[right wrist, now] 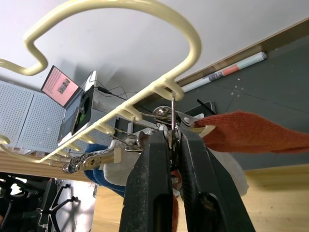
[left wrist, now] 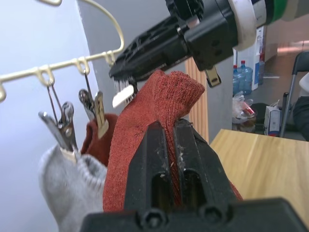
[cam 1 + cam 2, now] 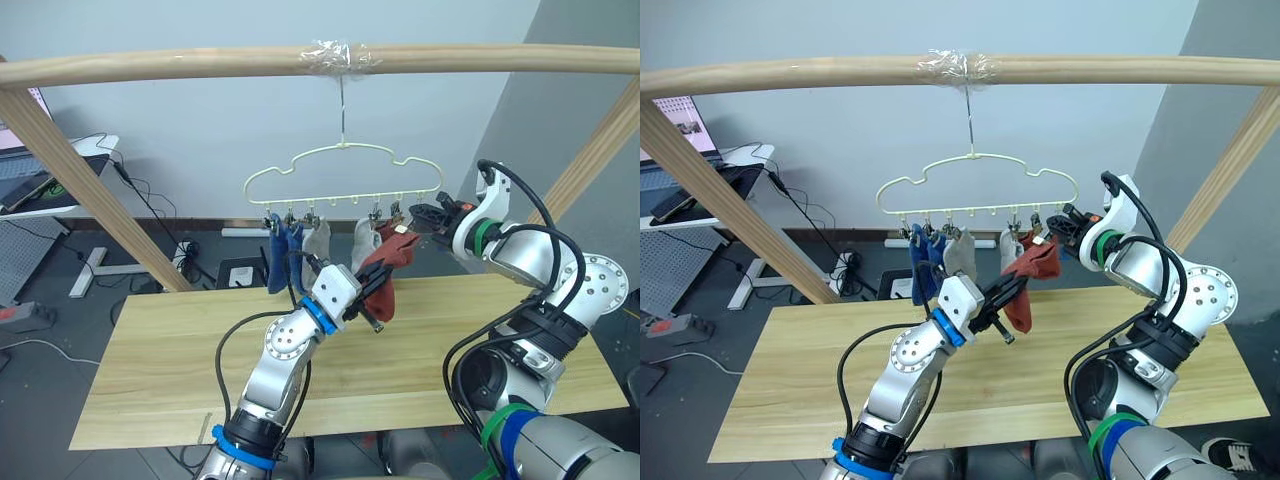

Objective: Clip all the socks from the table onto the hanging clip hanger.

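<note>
We are on the last sock: the left pincer (image 3: 374, 322) pinches a rust-red sock (image 3: 390, 268) and lifts its cuff to the end clip (image 1: 170, 115) of the hanger (image 3: 345, 165), at the end farthest from the blue socks (image 3: 282, 255). The right pincer (image 1: 175, 136) is pressed together on that clip, squeezing it (the clip's mouth looks parted). Next, we judge, the cuff must sit between the clip's lips before the right pincer lets go. The sock is ribbed and limp, folded over, hanging just under the hanger; the counter (image 3: 180, 370) holds no socks.
</note>
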